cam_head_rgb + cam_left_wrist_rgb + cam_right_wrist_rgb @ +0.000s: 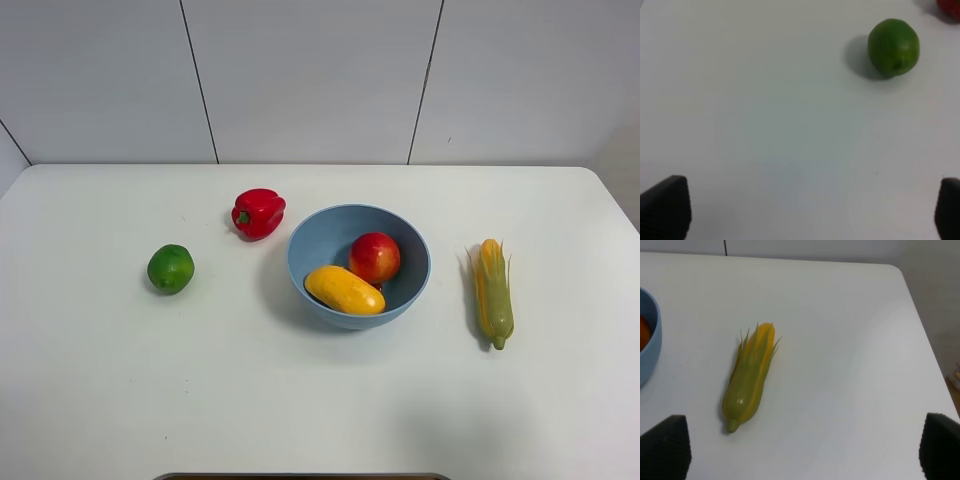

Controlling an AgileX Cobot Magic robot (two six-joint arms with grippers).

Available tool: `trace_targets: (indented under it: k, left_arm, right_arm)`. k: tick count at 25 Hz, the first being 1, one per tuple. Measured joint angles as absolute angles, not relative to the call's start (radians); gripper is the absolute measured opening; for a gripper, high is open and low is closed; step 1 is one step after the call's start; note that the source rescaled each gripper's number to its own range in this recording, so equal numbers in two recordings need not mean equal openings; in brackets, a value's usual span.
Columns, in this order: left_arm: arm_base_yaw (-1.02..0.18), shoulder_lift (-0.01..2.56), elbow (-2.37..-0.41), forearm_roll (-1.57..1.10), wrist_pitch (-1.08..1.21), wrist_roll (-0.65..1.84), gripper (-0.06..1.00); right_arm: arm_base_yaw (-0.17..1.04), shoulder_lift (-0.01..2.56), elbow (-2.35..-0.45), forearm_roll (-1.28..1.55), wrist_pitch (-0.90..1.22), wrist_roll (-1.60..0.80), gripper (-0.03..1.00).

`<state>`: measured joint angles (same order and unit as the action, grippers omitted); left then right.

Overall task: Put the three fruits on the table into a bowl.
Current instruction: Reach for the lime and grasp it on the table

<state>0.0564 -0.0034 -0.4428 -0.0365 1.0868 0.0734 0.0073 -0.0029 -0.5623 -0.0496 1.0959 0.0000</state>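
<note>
Over on the left of the counter (90,400), the lime (171,268) sits alone, with the left tool (807,212) spread wide and empty, well short of it. Next comes the red pepper (258,212), then the bowl (300,245) at centre, mango (344,289) and apple (375,257) inside. Far right lies the corn cob (493,292); the right tool (802,450) gapes empty too.

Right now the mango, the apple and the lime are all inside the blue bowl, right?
Not quite. The mango and the apple are inside the blue bowl, but the lime sits out on the white table, left of the bowl. The exterior high view shows it.
</note>
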Motion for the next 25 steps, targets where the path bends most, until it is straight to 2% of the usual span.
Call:
trace_targets:
  k: [15,19,25]
  left_arm:
    - [0.056,0.031,-0.452,-0.025,1.087,0.069,1.0]
    - [0.056,0.191,-0.523,-0.024,1.057,0.068,1.0]
    - [0.056,0.573,-0.697,-0.039,1.05,0.091,1.0]
  right_arm:
    - [0.007,-0.003,-0.562,-0.05,1.096,0.0,0.78]
    - [0.007,-0.003,-0.562,-0.05,1.096,0.0,0.78]
    - [0.007,-0.003,-0.562,-0.05,1.096,0.0,0.78]
